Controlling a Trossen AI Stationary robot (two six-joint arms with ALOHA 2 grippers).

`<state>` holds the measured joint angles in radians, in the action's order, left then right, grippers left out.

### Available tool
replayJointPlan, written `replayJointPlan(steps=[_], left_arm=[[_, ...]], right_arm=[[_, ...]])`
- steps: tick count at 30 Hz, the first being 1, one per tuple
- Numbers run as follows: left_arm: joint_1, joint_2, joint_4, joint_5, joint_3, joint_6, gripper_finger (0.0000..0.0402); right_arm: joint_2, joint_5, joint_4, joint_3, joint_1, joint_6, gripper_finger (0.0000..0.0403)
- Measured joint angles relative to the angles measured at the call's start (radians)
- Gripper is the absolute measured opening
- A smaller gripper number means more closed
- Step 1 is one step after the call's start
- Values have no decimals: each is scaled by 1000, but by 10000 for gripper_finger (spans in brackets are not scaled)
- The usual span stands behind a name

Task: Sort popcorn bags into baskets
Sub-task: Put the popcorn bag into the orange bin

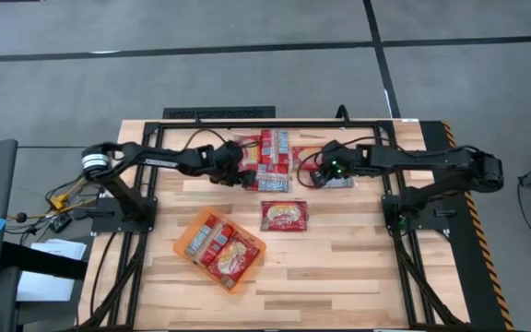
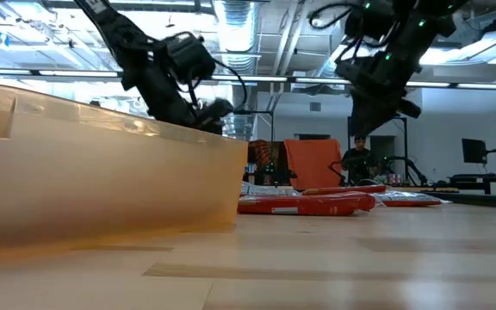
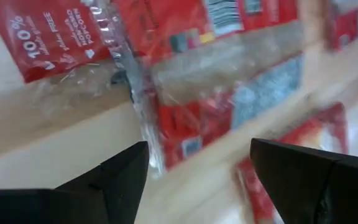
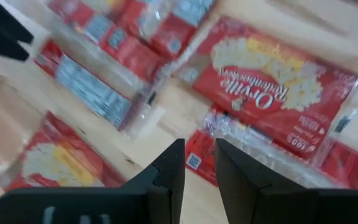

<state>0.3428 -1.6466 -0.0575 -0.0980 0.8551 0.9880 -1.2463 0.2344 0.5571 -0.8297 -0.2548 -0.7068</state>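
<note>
Several red popcorn bags (image 1: pixel 270 157) lie in a loose heap at the table's far middle. One more bag (image 1: pixel 284 215) lies flat and alone nearer to me. The orange basket (image 1: pixel 181 247) sits near left of centre with two or three bags in it. My left gripper (image 1: pixel 244 175) hovers open at the heap's left near edge, and its wrist view shows its fingers (image 3: pixel 197 168) spread over overlapping bags (image 3: pixel 185 130). My right gripper (image 1: pixel 317 175) hangs at the heap's right side, with its fingers (image 4: pixel 201 165) almost together and nothing between them, above a face-up bag (image 4: pixel 272 93).
The low view shows the basket wall (image 2: pixel 102 172) filling the near left, bags (image 2: pixel 304 204) flat on the wood behind it, and both grippers raised above the table. There is bare wood on the near right half. A person sits far back in the room (image 2: pixel 360 155).
</note>
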Motion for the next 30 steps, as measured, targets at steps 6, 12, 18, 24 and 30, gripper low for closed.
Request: replayJointPlan(steps=[6, 12, 18, 24, 30], left_arm=[[-1, -60, 55, 4, 2, 50, 268], [2, -65, 83, 39, 1, 46, 267], [2, -112, 153, 27, 1, 47, 230], [-3, -157, 265, -18, -2, 63, 187], [-7, -157, 256, -49, -7, 67, 135]], right_arm=[[-97, -5, -45, 0, 12, -3, 113], [-194, -28, -105, 1, 12, 9, 113], [-322, -69, -241, -1, 9, 35, 113], [-442, -99, -374, 1, 10, 53, 113], [-521, -165, -461, -4, 9, 54, 113]])
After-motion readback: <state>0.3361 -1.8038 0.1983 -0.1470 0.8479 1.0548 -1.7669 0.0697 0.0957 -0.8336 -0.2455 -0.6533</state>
